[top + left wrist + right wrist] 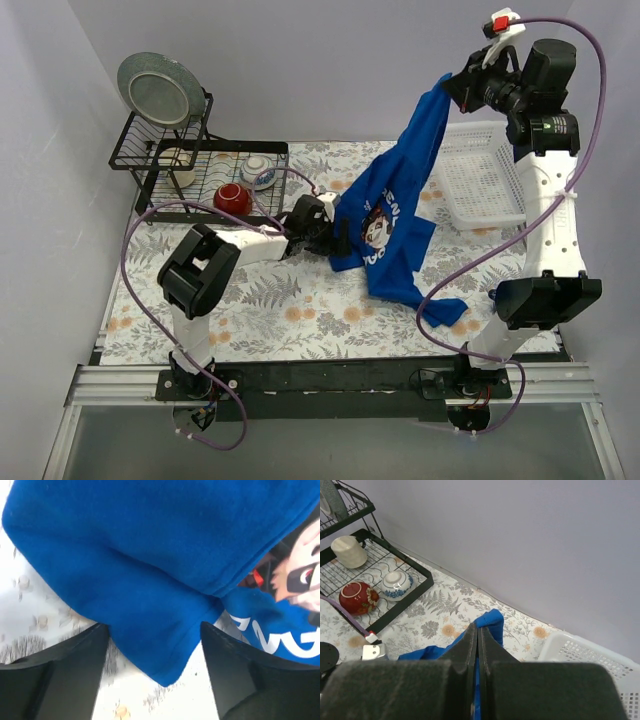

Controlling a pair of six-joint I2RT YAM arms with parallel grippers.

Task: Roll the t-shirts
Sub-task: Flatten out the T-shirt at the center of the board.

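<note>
Shirt (385, 225) is soft, floppy; right hand (478, 632) pinches it upper right, left hand (155, 645) spread around an edge worth grabbing.

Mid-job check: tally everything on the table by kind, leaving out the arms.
t-shirt: 1
basket: 1
dish rack: 1
plate: 1
cream cup: 1
bowls: 2, the red bowl and the blue-and-white bowl
dark blue mug: 1
Total: 8
</note>
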